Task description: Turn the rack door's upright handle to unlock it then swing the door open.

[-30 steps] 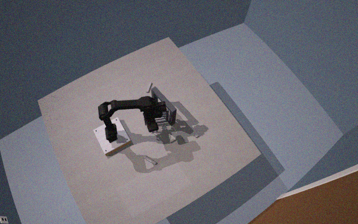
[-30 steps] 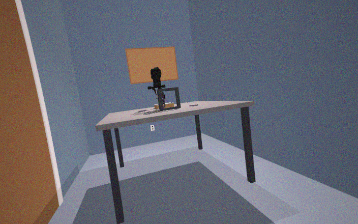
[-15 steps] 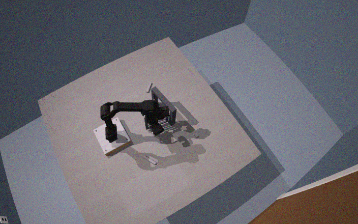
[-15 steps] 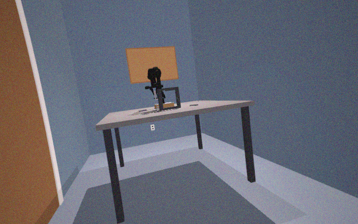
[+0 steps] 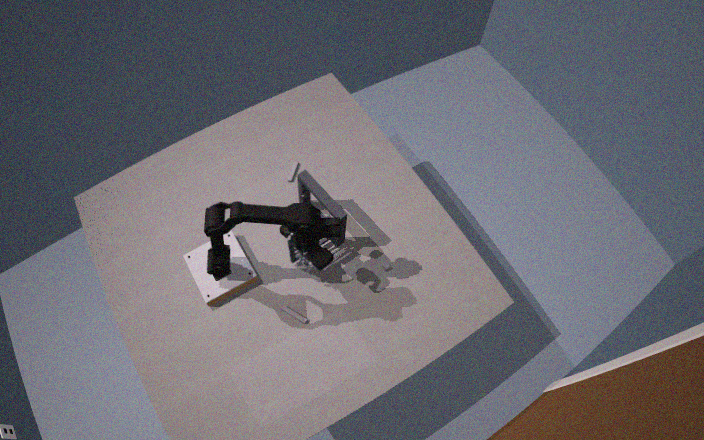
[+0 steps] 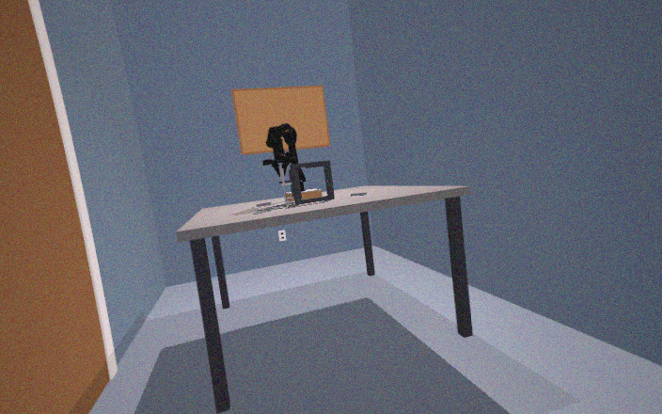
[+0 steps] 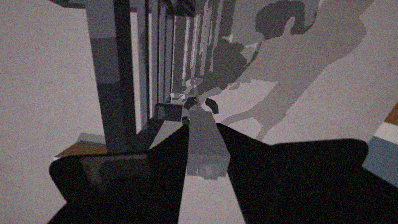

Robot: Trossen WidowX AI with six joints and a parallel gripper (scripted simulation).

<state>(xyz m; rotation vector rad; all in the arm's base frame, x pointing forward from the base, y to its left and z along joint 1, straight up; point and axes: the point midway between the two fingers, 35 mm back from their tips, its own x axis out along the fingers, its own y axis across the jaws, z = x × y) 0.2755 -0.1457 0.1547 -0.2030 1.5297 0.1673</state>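
The grey rack frame (image 5: 323, 194) (image 6: 328, 180) stands upright on the table. The barred door (image 7: 152, 65) stands swung well out from it, seen nearly edge-on beside the frame's left post in the exterior view; its exact angle cannot be told. My gripper (image 7: 202, 128) is shut on the grey upright handle (image 7: 207, 142), which runs between the fingers in the wrist view. In the top view the arm hides the handle and much of the door. How far the handle is turned is not clear.
The arm stands on a white-topped base plate (image 5: 197, 263) on the table (image 5: 190, 158) (image 6: 400, 198). A small thin bar (image 5: 295, 314) lies near the base, and another small angled piece (image 5: 295, 172) is by the frame's far end. Shadows fall beside the door.
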